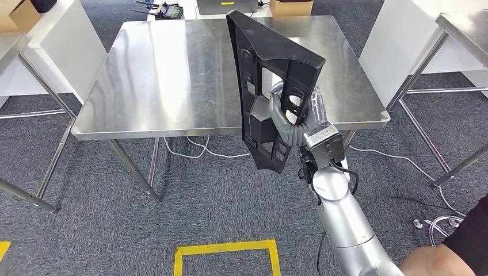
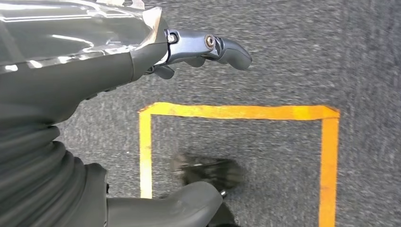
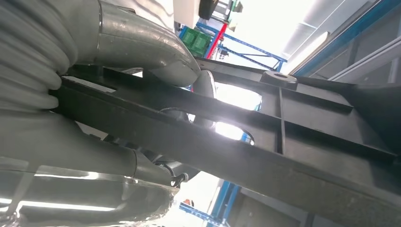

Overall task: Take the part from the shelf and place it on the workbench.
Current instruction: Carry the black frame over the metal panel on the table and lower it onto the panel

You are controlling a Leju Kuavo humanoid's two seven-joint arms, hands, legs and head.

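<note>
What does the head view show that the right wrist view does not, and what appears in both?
Head view alone: the steel workbench standing on grey carpet, a yellow tape square on the floor, white cables under the bench, and the silver right arm reaching up from below. Right wrist view alone: blue shelving and bright ceiling light behind the part, seen from close underneath. Both: the black plastic part, a flat ribbed frame with cut-out openings, gripped by the right hand, held upright over the bench's near edge in the head view.
</note>
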